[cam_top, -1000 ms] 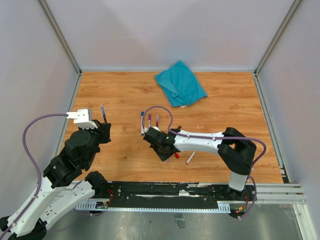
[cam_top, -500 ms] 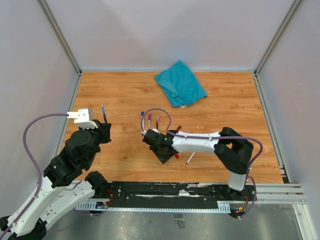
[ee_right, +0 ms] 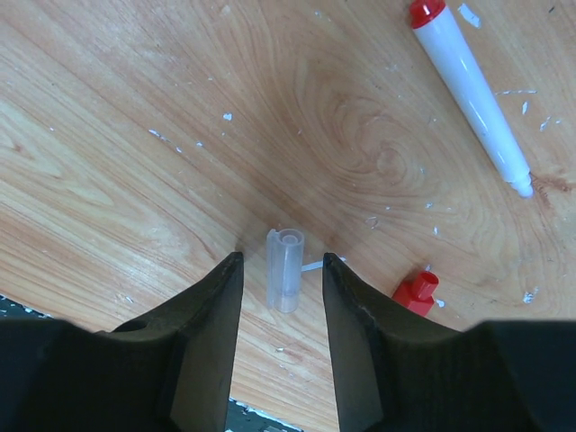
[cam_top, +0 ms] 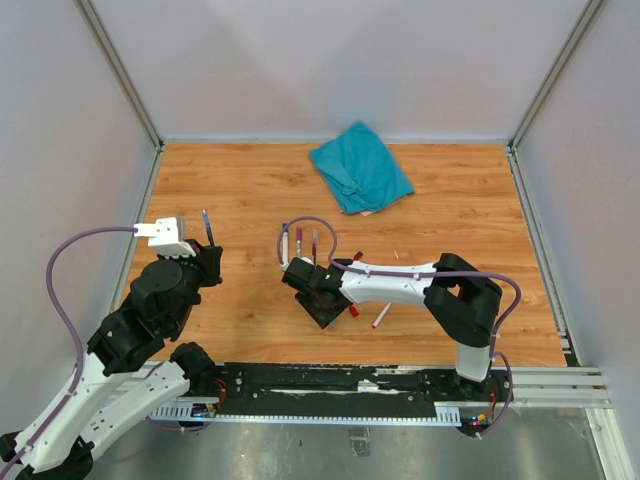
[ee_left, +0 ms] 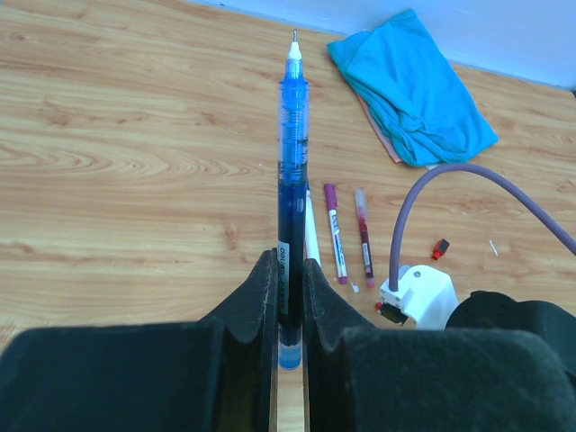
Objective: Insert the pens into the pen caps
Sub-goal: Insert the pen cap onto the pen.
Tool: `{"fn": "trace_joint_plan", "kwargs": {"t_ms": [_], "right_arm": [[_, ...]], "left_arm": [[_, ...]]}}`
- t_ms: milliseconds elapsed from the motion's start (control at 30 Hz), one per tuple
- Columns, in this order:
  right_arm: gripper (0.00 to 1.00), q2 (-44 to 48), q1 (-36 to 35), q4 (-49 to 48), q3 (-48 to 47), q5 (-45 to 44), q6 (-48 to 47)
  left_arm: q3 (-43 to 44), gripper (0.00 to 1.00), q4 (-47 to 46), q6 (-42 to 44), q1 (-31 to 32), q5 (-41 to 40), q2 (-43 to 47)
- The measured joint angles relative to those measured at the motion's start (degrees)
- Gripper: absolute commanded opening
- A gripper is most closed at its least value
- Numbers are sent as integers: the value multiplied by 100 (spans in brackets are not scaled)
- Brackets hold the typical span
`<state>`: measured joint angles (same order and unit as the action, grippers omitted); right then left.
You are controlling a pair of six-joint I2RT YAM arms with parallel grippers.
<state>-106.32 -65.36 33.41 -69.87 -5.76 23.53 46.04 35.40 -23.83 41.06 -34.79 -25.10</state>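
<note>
My left gripper (ee_left: pixel 288 270) is shut on a blue pen (ee_left: pixel 292 171) and holds it upright, tip up, above the table's left side; the pen also shows in the top view (cam_top: pixel 207 228). My right gripper (ee_right: pixel 282 259) is open and low over the table, with a short clear pen cap (ee_right: pixel 285 268) lying between its fingers, apart from both. A small red cap (ee_right: pixel 416 292) lies just to its right. A white pen with a red end (ee_right: pixel 472 90) lies farther off. Three more pens (ee_left: pixel 334 232) lie side by side mid-table.
A crumpled teal cloth (cam_top: pixel 360 167) lies at the back centre. Another small red cap (ee_left: pixel 440 248) lies right of the row of pens. Tiny white scraps dot the wood near the right gripper (cam_top: pixel 322 305). Grey walls enclose the table.
The right gripper has opened wider and settled around the clear cap. The left arm and its blue pen have not moved.
</note>
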Motion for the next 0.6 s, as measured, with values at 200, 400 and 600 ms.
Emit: {"fn": "trace_joint_plan", "kwargs": {"t_ms": [200,400,600], "right_arm": [[38,-50,-28,28,-68,31,-125],[30,-120,-28,116,-162,85,-227],[9,-190,-50,236,-256,114,-343]], "left_arm": [[0,1,0,0,0,0,0],[0,1,0,0,0,0,0],[0,1,0,-2,0,-2,0]]}}
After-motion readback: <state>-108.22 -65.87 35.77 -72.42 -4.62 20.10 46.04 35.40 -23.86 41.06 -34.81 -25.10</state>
